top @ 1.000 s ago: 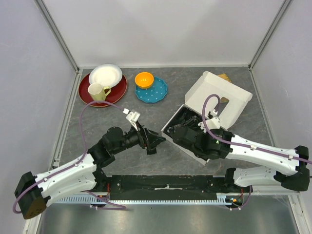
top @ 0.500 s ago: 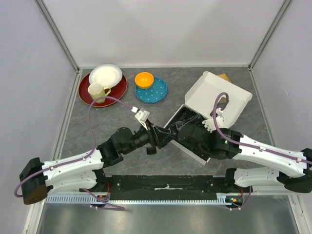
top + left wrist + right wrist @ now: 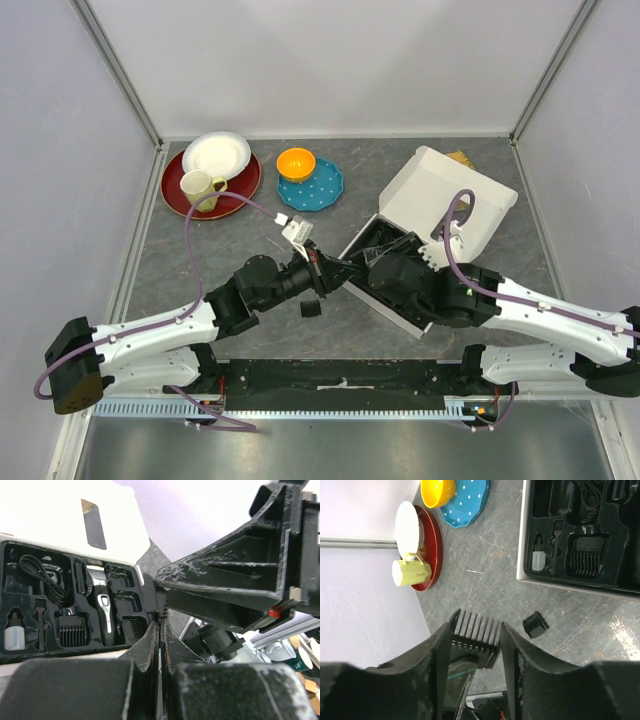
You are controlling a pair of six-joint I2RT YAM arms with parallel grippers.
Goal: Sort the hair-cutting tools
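R end effector (image 3: pixel 476 630) grasps comb attachment (image 3: pixel 475 639) by its sides; L end effector (image 3: pixel 160 626) clenched nearby. Grip firm, steer clear of L.

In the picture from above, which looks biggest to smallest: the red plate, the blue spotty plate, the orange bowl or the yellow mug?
1. the red plate
2. the blue spotty plate
3. the orange bowl and the yellow mug: they look about alike, so no ranking.

Closed left tool (image 3: pixel 160 626) faces clipper (image 3: pixel 103 606) in tray (image 3: pixel 50 653).
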